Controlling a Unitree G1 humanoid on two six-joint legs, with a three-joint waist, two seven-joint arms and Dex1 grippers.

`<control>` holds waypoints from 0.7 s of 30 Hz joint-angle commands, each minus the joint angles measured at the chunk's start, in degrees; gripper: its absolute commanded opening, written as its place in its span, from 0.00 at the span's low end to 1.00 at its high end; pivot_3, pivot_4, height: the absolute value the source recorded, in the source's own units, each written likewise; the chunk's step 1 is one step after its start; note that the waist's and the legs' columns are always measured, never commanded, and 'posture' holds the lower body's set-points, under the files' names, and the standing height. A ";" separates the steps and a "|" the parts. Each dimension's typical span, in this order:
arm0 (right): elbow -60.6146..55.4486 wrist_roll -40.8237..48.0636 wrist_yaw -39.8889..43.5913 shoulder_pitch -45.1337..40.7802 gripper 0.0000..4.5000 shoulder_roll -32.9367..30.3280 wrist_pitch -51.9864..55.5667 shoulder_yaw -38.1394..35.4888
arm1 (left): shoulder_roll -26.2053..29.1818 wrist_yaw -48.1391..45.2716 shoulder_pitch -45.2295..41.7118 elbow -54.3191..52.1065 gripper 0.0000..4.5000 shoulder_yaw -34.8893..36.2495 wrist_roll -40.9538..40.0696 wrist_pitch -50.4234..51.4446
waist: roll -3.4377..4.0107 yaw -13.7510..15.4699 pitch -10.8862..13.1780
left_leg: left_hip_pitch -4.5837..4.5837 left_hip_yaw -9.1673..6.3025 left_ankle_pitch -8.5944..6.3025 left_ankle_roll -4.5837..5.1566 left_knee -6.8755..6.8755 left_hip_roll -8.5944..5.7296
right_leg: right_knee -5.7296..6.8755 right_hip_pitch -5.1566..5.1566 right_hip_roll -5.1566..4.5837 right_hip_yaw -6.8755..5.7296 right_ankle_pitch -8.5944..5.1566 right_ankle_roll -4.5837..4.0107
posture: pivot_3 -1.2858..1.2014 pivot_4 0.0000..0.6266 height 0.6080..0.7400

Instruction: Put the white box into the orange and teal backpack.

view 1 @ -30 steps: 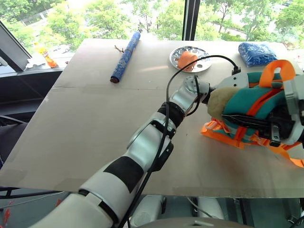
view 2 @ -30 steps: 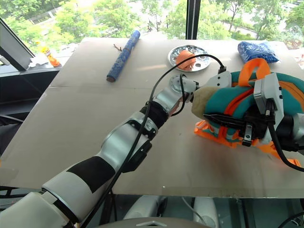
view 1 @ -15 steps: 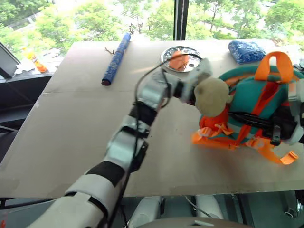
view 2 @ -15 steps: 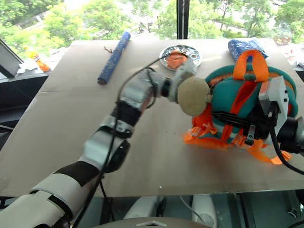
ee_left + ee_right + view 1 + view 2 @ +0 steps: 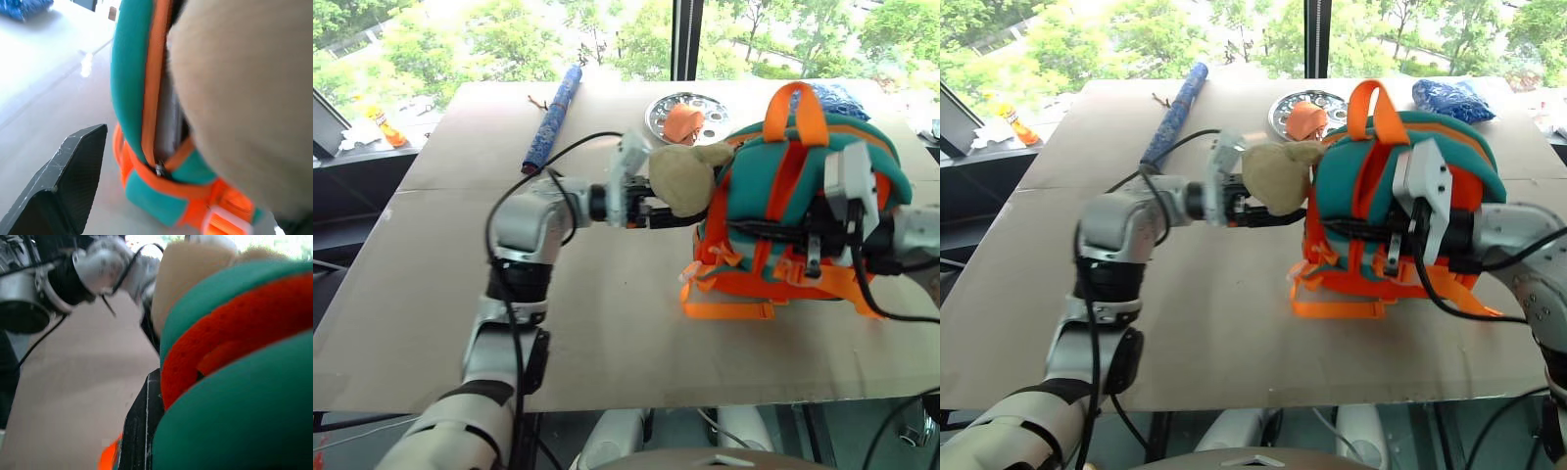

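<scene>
The orange and teal backpack (image 5: pixel 749 186) stands upright at the table's right of centre, with its orange handle (image 5: pixel 793 106) on top. A beige plush charm (image 5: pixel 677 179) hangs at its left side. My left gripper (image 5: pixel 671 215) points level at the backpack just under the charm, open, with nothing between its fingers (image 5: pixel 68 186). My right gripper (image 5: pixel 749 230) lies across the backpack's front, shut on its fabric. A pale strip shows behind the backpack's open zip, and I cannot tell whether it is the white box.
A blue patterned rolled tube (image 5: pixel 551 117) lies at the back left. A round silver plate (image 5: pixel 710 101) holding an orange piece (image 5: pixel 680 122) sits behind the backpack. A blue bag (image 5: pixel 1454 98) is at the back right. Bare tabletop (image 5: pixel 431 264) spreads to the left.
My left gripper has pulled back to the left, away from the backpack, and opened. The backpack, held by my right gripper, has tipped up to stand with its handle on top.
</scene>
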 commanded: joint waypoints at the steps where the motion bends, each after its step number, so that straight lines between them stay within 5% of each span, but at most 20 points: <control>1: -3.30 -2.48 1.12 4.60 0.00 -1.46 -2.03 -1.48 | 6.28 -4.35 1.60 -5.04 1.00 4.67 -10.05 9.37 | 0.01 -0.22 -0.01 | 0.11 0.01 0.00 -0.01 -0.03 0.01 | 0.01 -0.02 0.03 0.05 0.00 -0.01 | 0.52 0.24 0.93; 5: -4.45 -2.01 0.55 7.17 0.00 -1.42 -1.97 -2.52 | 9.41 -3.66 2.63 -6.41 1.00 6.18 -16.00 14.73 | 0.01 0.23 -0.01 | 0.44 0.01 0.00 -0.03 -0.08 0.06 | 0.08 0.20 0.13 0.11 0.18 -0.26 | 0.52 0.24 0.93; 9: -6.05 -1.06 -0.74 8.42 0.00 -0.96 -1.15 -3.39 | 6.06 1.84 0.83 -6.60 1.00 7.02 -19.00 16.81 | -0.04 0.83 -0.01 | 0.94 -0.01 0.00 -0.03 -0.09 0.07 | -0.01 0.75 0.15 0.10 0.19 -0.25 | 0.52 0.24 0.93; 13: -5.66 -1.15 -0.89 8.50 0.00 -1.16 -1.09 -3.65 | 1.18 9.37 -1.85 -4.86 1.00 4.00 -13.30 7.99 | -0.06 1.22 0.00 | 1.01 0.00 -0.02 -0.02 -0.12 0.07 | -0.06 0.81 0.14 0.11 0.18 -0.25 | 0.52 0.24 0.93; 21: -6.31 -1.03 -0.53 10.29 0.00 -1.69 -1.32 -5.02 | 0.96 7.75 -5.65 -0.47 1.00 -3.49 -3.22 -10.66 | -0.06 1.68 0.00 | 1.01 0.08 -0.03 -0.05 -0.21 0.10 | -0.12 0.78 0.14 0.18 0.19 -0.26 | 0.52 0.24 0.93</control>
